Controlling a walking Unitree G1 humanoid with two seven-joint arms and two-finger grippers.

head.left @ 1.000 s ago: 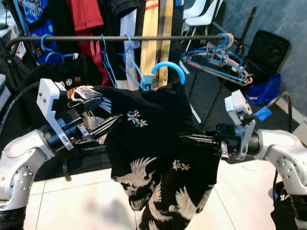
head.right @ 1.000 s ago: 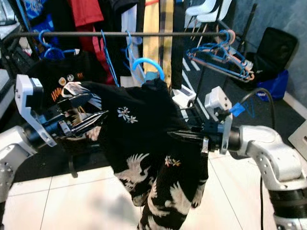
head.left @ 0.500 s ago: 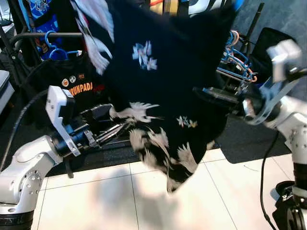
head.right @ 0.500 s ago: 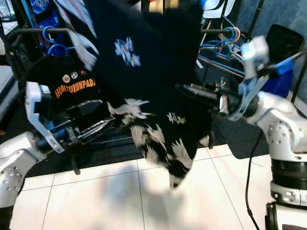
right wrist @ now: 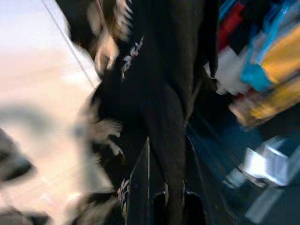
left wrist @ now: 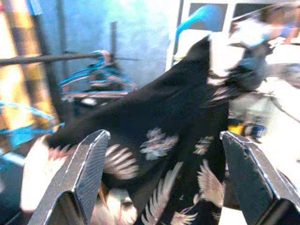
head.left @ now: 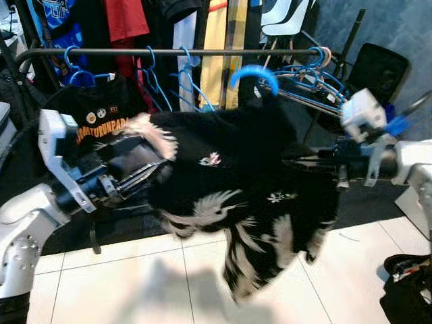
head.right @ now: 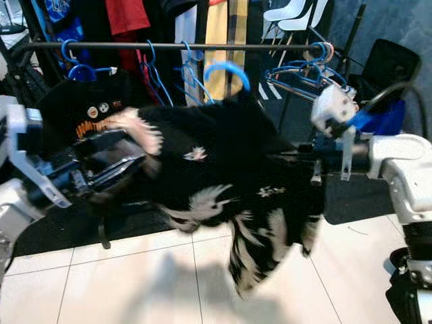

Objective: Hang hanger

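Observation:
A black shirt [head.left: 229, 155] with white crane prints hangs on a blue hanger, blurred as it swings. The hanger's hook [head.left: 253, 71] stands just below the dark clothes rail [head.left: 101, 51] and is not over it. My right gripper [head.left: 307, 162] reaches in from the right and is shut on the shirt's shoulder; in the right wrist view its fingers [right wrist: 157, 187] pinch the black cloth. My left gripper [head.left: 150, 165] is at the shirt's other shoulder, by the pale sleeve. Its fingers [left wrist: 86, 164] are spread wide in the left wrist view, with the shirt [left wrist: 178, 108] ahead of them.
The rail carries several blue hangers [head.left: 152, 74], a black printed T-shirt [head.left: 101, 111] and more clothes behind. A bunch of hangers [head.left: 307, 77] crowds its right end, with a black bag [head.left: 374, 71] beyond. White tiles [head.left: 135, 283] lie below.
Half a second ago the shirt was flung high across the view with my right arm raised. Now both have come down and the hook sits just under the rail. The camera has barely shifted.

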